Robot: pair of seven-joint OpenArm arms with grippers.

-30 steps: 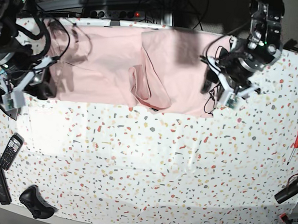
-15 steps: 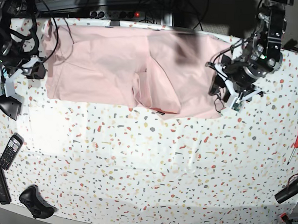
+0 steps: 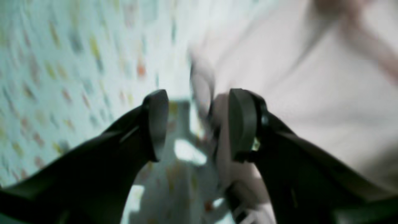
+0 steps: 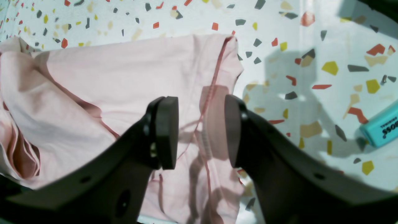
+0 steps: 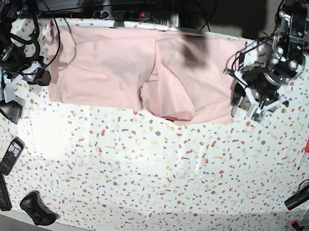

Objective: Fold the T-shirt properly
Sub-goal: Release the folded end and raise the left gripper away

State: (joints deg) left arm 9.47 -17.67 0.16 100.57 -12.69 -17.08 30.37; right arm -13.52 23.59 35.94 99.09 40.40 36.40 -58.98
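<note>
Pink cotton, the T-shirt (image 5: 136, 73) lies spread along the far edge of the speckled table (image 5: 156, 183), plain side up, with a rumpled fold near its middle. My left gripper (image 5: 248, 107) hangs just off the shirt's near corner on the camera's right, jaws apart and holding nothing. My right gripper (image 4: 200, 133) stands over the hemmed edge at the shirt's other end, pads spread, cloth showing between them but not pinched. Beside that end, a turquoise marker (image 4: 381, 127) rests on the table. A red screwdriver (image 5: 308, 146) lies near the table's edge on the camera's right.
</note>
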